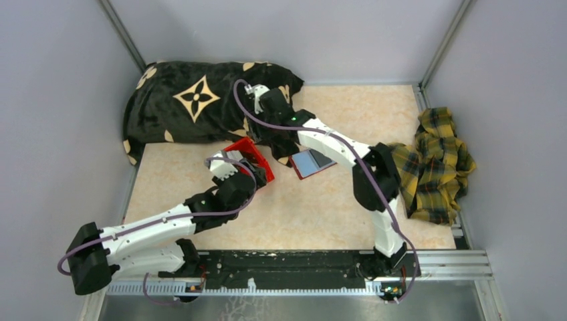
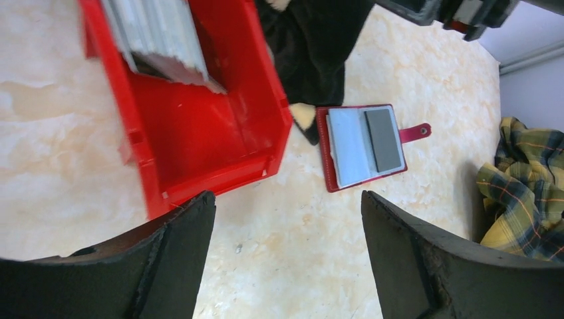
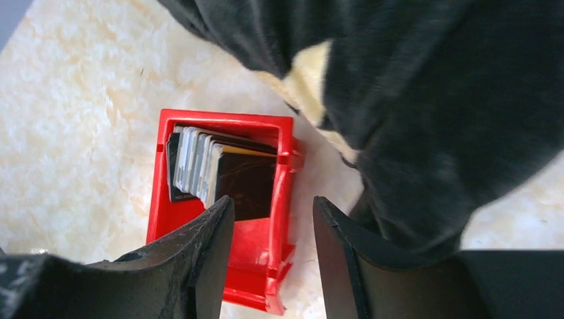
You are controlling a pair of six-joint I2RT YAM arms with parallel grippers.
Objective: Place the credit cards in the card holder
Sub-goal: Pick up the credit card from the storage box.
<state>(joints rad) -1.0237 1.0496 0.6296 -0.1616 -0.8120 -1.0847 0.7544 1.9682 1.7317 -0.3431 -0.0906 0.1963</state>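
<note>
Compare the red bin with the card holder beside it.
The red bin is bright plastic; the card holder is darker red with pale blue-grey lining. The bin stands as an open box; the holder lies spread flat. Both are red and rest on the table.

Credit cards (image 2: 158, 34) — partly off-frame, blurred

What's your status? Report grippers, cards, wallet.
Left gripper, right gripper open, empty. Pale credit cards upright in bright red plastic bin. Dark-red folding card holder open beside it. Black patterned cushion crowds both.
</note>
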